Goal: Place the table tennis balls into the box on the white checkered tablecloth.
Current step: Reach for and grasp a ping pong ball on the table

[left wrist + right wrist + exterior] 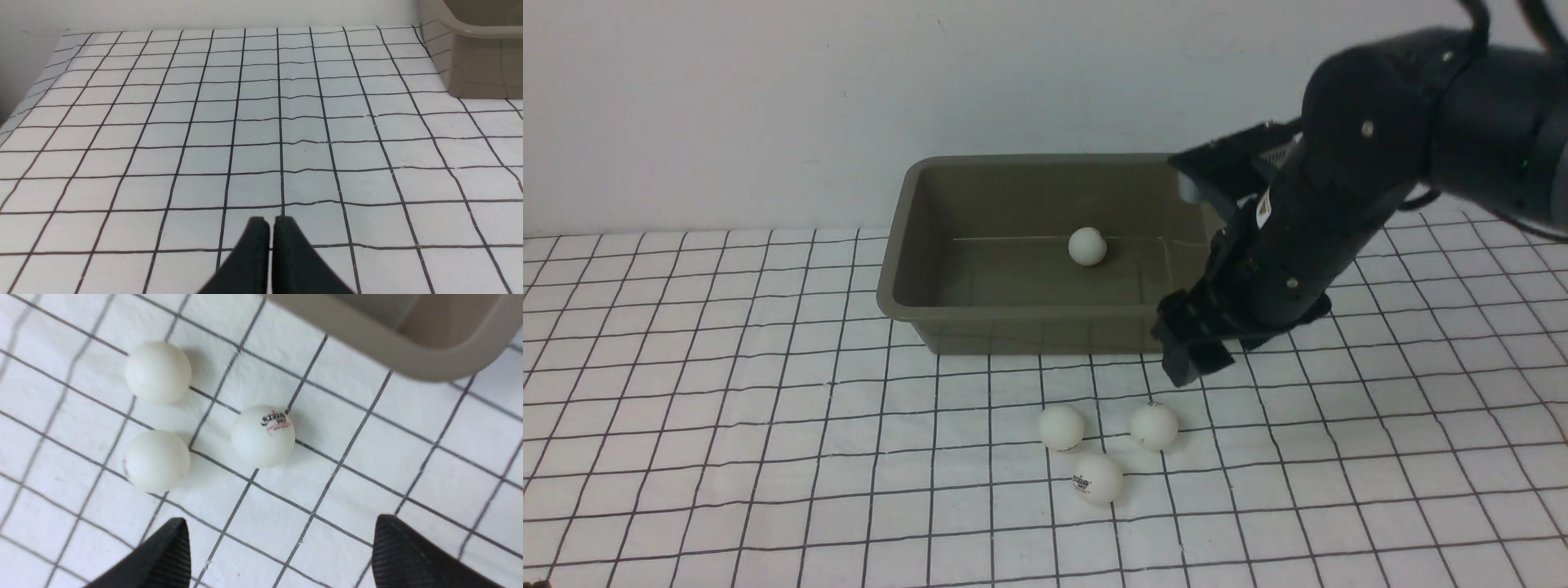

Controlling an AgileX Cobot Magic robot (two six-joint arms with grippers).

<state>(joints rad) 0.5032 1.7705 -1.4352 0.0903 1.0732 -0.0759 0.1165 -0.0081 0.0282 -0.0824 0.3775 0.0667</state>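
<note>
The olive-brown box point(894, 269) stands on the white checkered tablecloth point(727, 367) with one table tennis ball point(1087, 246) inside it. Three more balls lie together on the cloth in front of the box point(1061, 427) point(1153, 426) point(1098, 478). My right gripper point(1188, 359) hangs open and empty by the box's front right corner, just above and behind these balls. In the right wrist view the gripper point(281, 519) has its fingers wide apart, with the printed ball point(262, 436) nearest and two plain balls point(158, 372) point(157, 461) beside it. My left gripper point(271, 222) is shut over bare cloth.
A pale wall runs behind the box. The left wrist view shows one corner of the box point(478, 61) at the far side and the cloth's edge toward the wall. The box rim point(367, 339) lies close beyond the printed ball.
</note>
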